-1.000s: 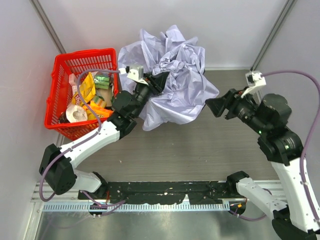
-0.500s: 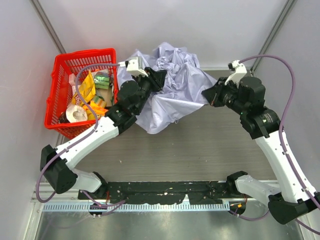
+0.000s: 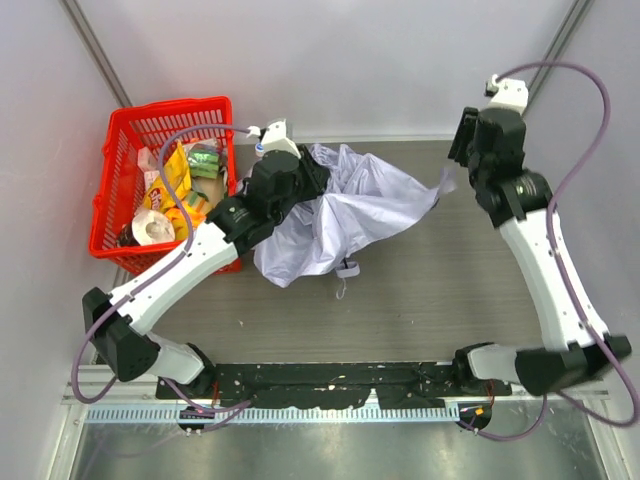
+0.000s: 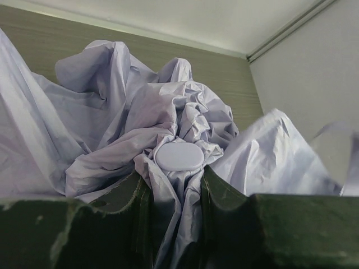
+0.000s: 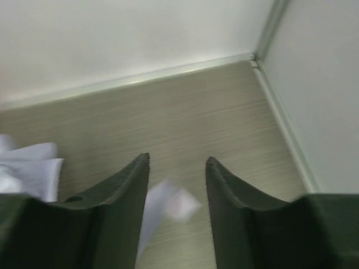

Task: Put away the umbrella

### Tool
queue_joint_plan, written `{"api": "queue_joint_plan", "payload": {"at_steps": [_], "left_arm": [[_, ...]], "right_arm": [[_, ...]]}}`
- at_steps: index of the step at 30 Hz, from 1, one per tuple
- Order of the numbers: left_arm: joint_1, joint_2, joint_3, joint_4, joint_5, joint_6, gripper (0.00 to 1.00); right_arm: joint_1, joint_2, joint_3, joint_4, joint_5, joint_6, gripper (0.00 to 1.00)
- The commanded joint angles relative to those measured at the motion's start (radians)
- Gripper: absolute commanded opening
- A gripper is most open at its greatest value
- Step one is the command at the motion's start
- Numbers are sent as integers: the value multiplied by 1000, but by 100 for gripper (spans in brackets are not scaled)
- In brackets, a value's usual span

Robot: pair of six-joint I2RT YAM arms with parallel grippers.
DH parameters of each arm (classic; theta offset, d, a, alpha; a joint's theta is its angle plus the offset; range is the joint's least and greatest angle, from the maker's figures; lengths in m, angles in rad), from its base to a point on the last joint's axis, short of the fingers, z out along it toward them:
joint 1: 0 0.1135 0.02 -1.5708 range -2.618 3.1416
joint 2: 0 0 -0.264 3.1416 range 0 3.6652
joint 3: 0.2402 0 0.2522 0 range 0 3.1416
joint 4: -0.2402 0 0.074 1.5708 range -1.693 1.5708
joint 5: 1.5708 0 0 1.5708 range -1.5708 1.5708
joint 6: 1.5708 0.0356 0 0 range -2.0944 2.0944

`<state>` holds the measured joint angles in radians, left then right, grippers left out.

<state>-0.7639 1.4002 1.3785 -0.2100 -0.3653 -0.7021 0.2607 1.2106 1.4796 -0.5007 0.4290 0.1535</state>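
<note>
The umbrella [image 3: 345, 210] is a crumpled pale lavender canopy held up over the table's middle, its light strap [image 3: 346, 270] trailing at the front. My left gripper [image 3: 310, 173] is shut on a bunch of the umbrella's fabric [image 4: 168, 117] at its left back side, and in the left wrist view my gripper [image 4: 175, 178] pinches the cloth just under a white oval cap [image 4: 179, 157]. My right gripper [image 3: 460, 138] is open and empty, raised near the back right. In the right wrist view a blurred fabric corner [image 5: 168, 204] lies below my right gripper [image 5: 177, 161]. Shaft and handle are hidden.
A red basket [image 3: 165, 112] full of packaged groceries stands at the back left, right beside my left arm. Walls close the back and both sides. Bare wood table [image 3: 430, 280] lies in front and right of the umbrella.
My right gripper let go of the canopy's right edge and swung up toward the back right. The canopy dropped and collapsed lower over the table. My left gripper kept hold.
</note>
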Motion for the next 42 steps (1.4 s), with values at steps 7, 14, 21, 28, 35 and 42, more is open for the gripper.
{"api": "queue_joint_plan", "payload": {"at_steps": [7,14,21,28,35,42], "left_arm": [[2,158,347,-324,-165,-120,0],[11,224,413,-380,-175,-230,0],[26,293,557,-574,-115,-405,0],[26,284,553,-592,-90,-487,0],[25,281,562,-615,-80,-542,0],[20,257,550,-594,-40,-571,0]], "right_arm": [[24,29,275,-404,-15,-8,67],[144,-250,-33,-198,-764,69,66],[172,-471,-522,197,-1013,93,64],[229,-456,-731,396,-860,95,65],[296,-295,-788,667,-768,164,61],[338,-221,-826,781,-662,171,34]]}}
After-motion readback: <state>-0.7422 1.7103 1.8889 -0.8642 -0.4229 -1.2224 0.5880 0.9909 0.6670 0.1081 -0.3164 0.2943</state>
